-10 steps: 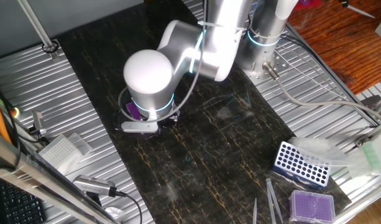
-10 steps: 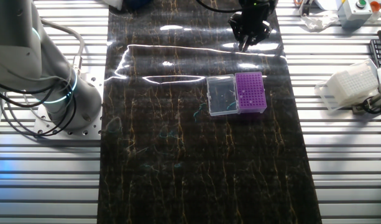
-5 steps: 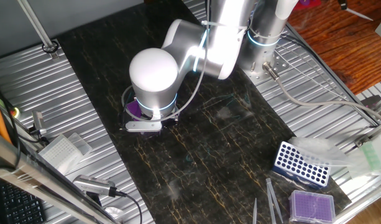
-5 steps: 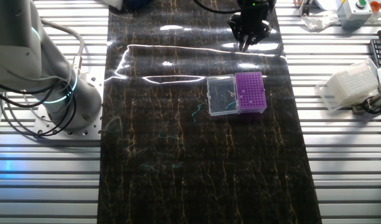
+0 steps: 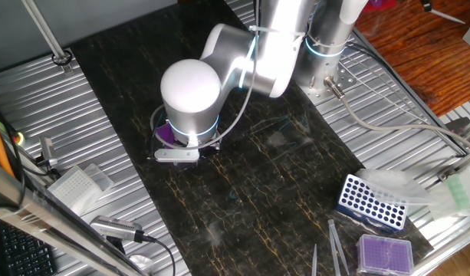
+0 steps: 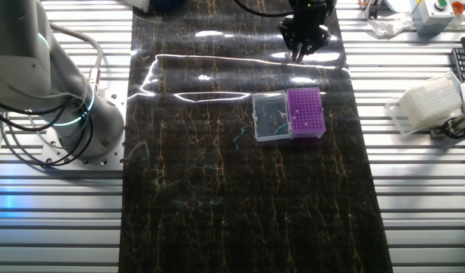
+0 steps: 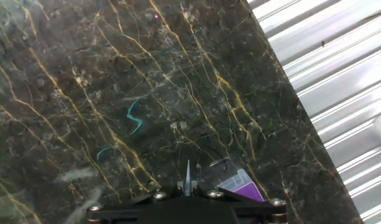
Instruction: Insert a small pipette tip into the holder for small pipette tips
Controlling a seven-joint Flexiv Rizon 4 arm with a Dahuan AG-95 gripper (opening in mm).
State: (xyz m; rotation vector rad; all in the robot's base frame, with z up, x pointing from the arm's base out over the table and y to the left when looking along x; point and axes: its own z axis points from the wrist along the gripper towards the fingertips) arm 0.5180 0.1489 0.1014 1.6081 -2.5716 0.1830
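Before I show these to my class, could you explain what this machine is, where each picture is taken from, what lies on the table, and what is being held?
It is one robot arm fixed to a table, ending in two small jaws. Two pictures come from fixed cameras on different sides of the table. The third comes from a camera on the hand, looking down past the jaws. On the dark marbled mat stands a small purple rack with tiny holes, its clear lid open beside it. Off to one side are a blue-and-white rack and a paler lilac rack. In the hand view, the jaws appear to pinch a thin clear plastic tip, which is not yet in the purple rack.
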